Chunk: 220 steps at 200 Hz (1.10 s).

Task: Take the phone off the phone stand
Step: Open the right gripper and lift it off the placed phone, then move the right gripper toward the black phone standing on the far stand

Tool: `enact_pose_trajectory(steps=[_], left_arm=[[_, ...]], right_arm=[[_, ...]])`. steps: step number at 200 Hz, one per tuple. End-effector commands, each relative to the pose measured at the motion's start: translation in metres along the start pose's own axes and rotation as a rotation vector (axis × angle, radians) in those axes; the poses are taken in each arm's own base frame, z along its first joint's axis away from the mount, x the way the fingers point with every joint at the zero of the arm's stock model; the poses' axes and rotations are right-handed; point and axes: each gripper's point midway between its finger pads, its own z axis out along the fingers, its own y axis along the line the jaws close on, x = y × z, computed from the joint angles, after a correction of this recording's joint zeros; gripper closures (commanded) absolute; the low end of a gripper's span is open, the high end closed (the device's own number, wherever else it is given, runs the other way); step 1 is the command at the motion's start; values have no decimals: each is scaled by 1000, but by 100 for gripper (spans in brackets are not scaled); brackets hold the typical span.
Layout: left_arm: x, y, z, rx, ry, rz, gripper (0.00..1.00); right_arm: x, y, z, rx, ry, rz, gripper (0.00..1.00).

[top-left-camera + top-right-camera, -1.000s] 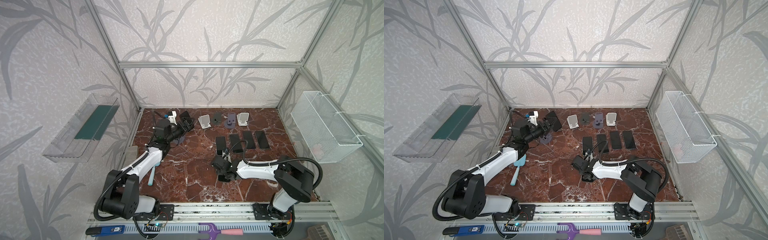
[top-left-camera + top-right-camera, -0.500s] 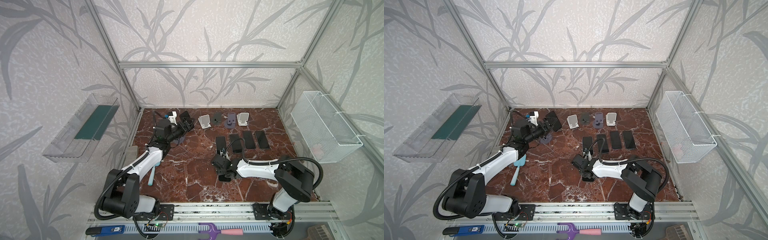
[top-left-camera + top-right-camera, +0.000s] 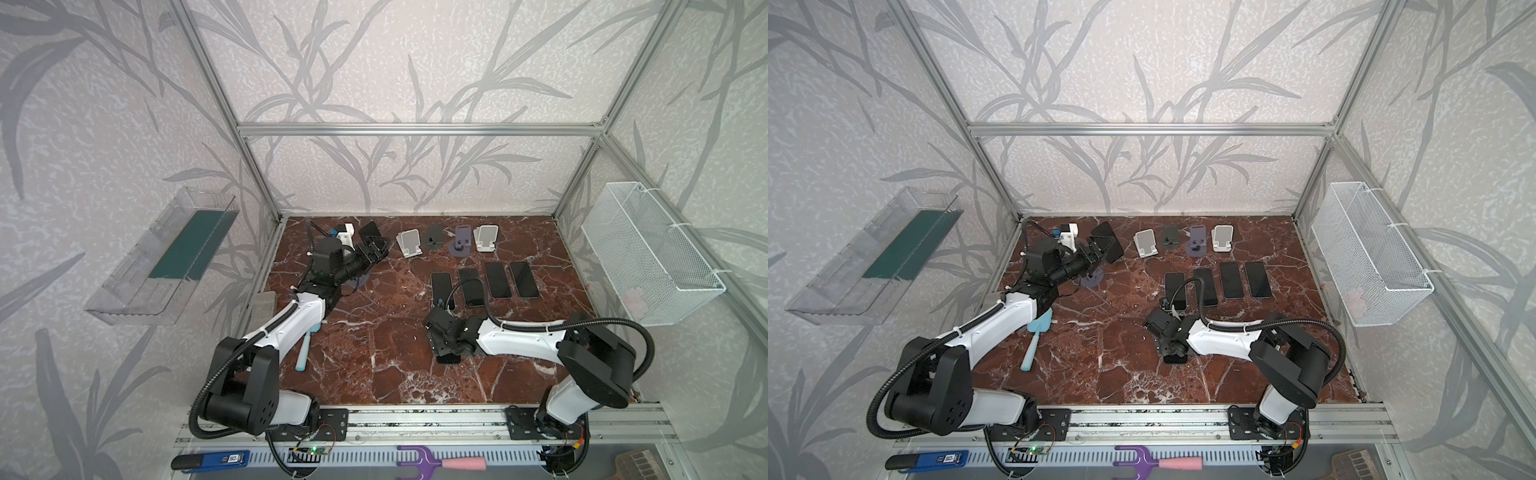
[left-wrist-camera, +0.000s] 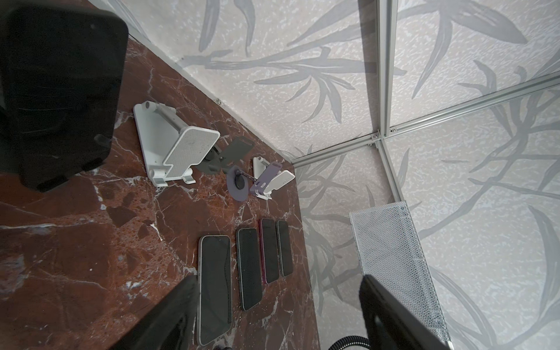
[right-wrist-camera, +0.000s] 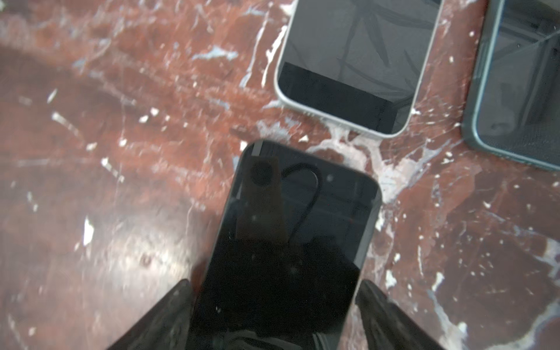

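Observation:
A black phone [image 3: 371, 234] leans on a dark phone stand at the back left; it also shows in the left wrist view [image 4: 60, 91]. My left gripper [image 3: 376, 250] hovers just in front of it, open, with nothing between its fingers [image 4: 181, 303]. Another black phone [image 5: 297, 236] lies flat on the marble near the middle [image 3: 449, 358]. My right gripper [image 5: 274, 283] is low over it, open, its fingers [image 5: 375, 306] straddling the phone's sides with a thin gap.
Several phones [image 3: 484, 280] lie in a row right of centre. Several bare stands [image 3: 409, 243] line the back wall. A blue spatula [image 3: 305, 345] lies beside the left arm. A wire basket [image 3: 648, 253] hangs on the right wall and a clear tray [image 3: 166, 257] on the left.
Both arms have stayed almost where they were. The right gripper's fingers have come off the sides of the phone that lies under it.

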Motion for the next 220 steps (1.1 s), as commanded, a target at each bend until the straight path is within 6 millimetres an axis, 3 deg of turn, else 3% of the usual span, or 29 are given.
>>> enact_pose_trajectory(steps=[1,50,71,119,164,185,196,220], left_arm=[[-13,-8,-8,-36,-46,64,14],[-36,21,-41,-294,-183,156,1],[-48,28,-58,-341,-281,177,1],[-60,36,-62,-325,-318,134,2],[-72,48,-66,-265,-356,-1,7],[-72,50,-62,-250,-338,-33,7],[-72,50,-59,-235,-326,-43,8],[-74,42,-57,-198,-314,-19,8]], right_arm=[[-18,-2,-36,-24,-47,-53,14],[-63,-7,-94,-67,-252,-85,10],[-77,-10,-114,-82,-337,-85,9],[-103,-3,-133,-107,-470,-141,8],[-148,5,-129,-119,-562,-182,1],[-174,3,-114,-126,-575,-120,1],[-189,-8,-104,-76,-590,-55,1],[-214,-10,-71,-71,-587,-45,1]])
